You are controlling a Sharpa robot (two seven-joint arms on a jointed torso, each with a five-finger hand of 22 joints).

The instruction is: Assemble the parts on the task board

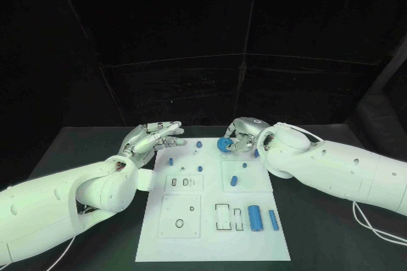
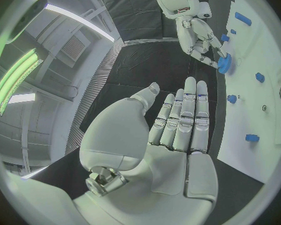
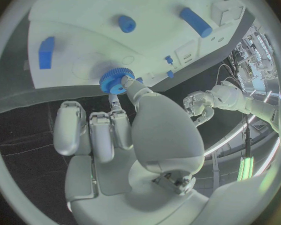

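1. Task board (image 1: 165, 241) lies at the middle of the desk (image 1: 84, 141).
2. Left robot hand (image 1: 155, 137) sits just off the board's far left corner.
3. Right robot hand (image 1: 243, 136) holds a round part (image 1: 224, 143) at the board's far edge.
4. Two long parts (image 1: 254, 217) lie near the board's near right corner.

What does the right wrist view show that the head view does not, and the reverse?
Right wrist view alone: the toothed rim of the round blue gear, pinched by the right hand. Head view alone: the two long blue parts by the near right corner of the white task board. Both: board, gear, both hands, the left hand holding nothing.
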